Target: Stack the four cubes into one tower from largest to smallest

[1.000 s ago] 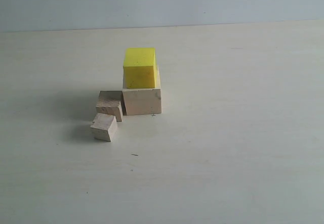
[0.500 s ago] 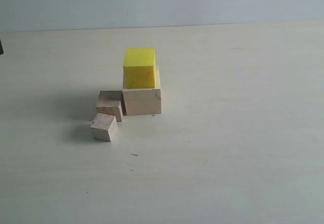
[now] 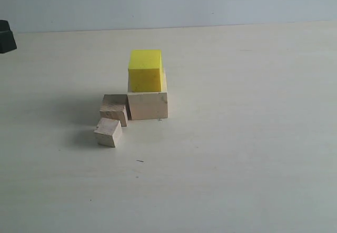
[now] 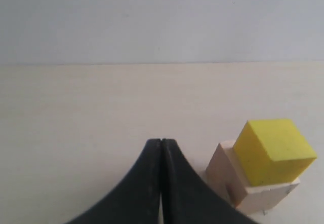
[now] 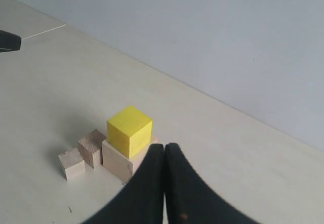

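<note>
Left hand (image 3: 6, 37) appeared far left; medium cube (image 3: 115, 110) beside large cube (image 3: 148, 105).

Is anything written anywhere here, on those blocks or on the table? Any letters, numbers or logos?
No readable text in any view.
Bright yellow cube: plain faces, no marking.
Large light-wood cube, medium light-wood cube, small light-wood cube: bare wood grain only.
Pale wooden table: a few tiny dark specks, too small to read as any sign.
</note>
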